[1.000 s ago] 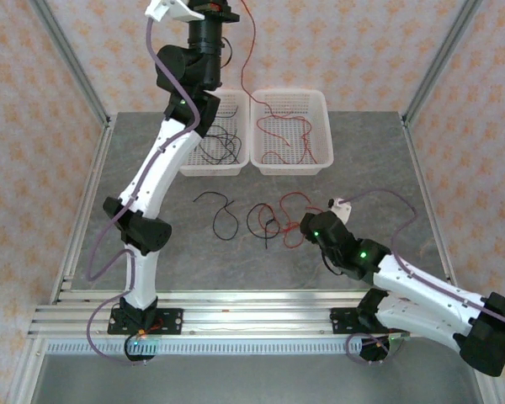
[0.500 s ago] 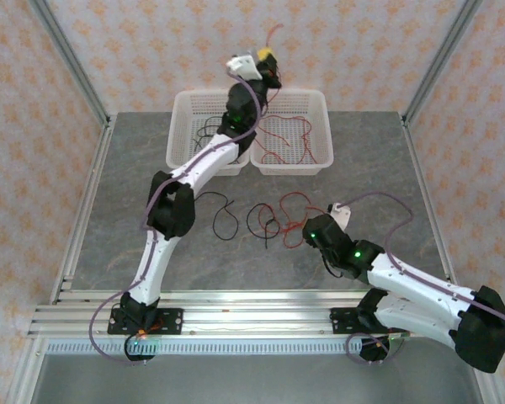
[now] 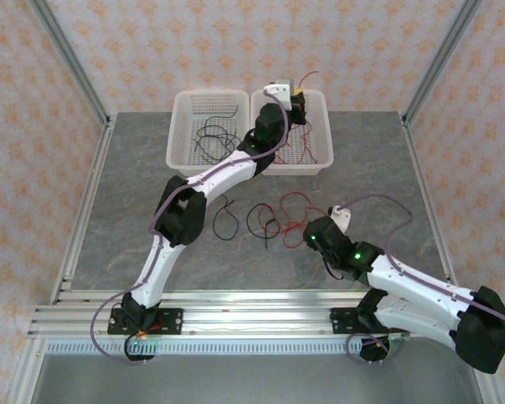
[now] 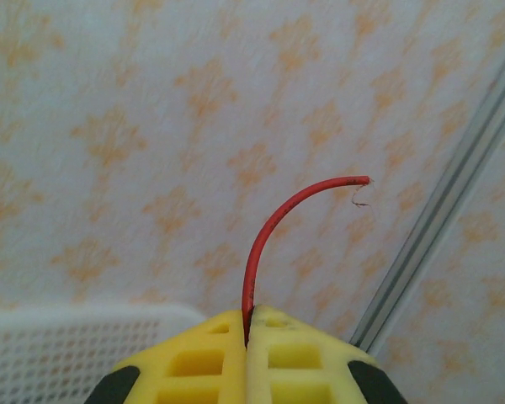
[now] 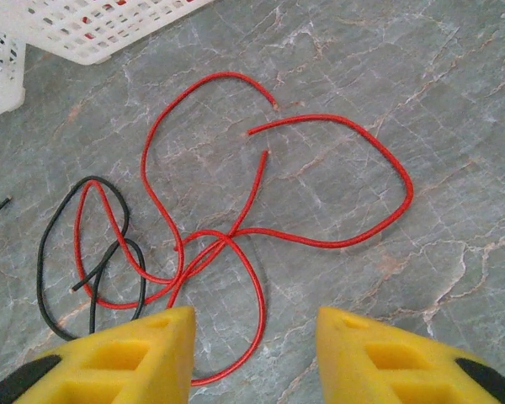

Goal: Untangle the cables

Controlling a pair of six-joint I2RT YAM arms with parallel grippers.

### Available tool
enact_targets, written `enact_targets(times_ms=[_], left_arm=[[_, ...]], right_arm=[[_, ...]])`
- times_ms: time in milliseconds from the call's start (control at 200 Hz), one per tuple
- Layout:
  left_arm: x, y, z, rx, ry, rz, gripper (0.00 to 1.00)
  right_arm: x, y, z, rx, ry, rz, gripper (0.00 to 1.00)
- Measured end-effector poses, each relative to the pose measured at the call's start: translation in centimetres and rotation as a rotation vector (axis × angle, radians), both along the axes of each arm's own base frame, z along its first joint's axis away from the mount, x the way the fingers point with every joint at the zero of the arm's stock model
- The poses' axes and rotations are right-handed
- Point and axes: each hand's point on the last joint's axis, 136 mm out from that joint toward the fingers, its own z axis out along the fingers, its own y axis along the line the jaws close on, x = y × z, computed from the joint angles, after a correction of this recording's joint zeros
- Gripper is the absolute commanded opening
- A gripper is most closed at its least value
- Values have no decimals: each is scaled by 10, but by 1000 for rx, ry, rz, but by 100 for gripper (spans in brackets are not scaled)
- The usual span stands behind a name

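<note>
Seemingly above a basket (image 3: 328,139), my left gripper (image 4: 247,324) pinches a red cable (image 4: 247,295); right gripper (image 5: 254,324) spread over tangled cables (image 5: 227,236).

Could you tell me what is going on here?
The left gripper is shut on a thin red wire, holding it above the right white plastic basket, which has red wires in it; the left basket holds black ones. The right gripper hovers open over a tangle of red and black wires on the grey table.

Shining bright and even, throwing faint shadows beside the red cable (image 5: 229,235) on the table (image 5: 454,101); slightly blurring the wallpaper (image 4: 151,126) in the left wrist view.
</note>
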Motion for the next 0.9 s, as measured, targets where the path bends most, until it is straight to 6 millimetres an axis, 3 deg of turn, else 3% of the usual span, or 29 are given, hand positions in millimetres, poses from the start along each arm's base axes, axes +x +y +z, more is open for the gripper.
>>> enact_targets(times_ms=[220,450,681,741,901], left_arm=[[7,9,-45,60,174,41,0],[27,-1,-81,117,321,68,0],[23,15,-150,190,529,102,3],[23,22,-160,197,570,105,11],[24,31,-168,210,606,96,57]], right_arm=[[-2,2,-2,7,10,12,42],[-3,3,-3,8,15,24,42],[-3,3,-11,-26,42,36,42],[-3,3,-16,-38,56,39,42],[-4,4,-21,-50,74,47,43]])
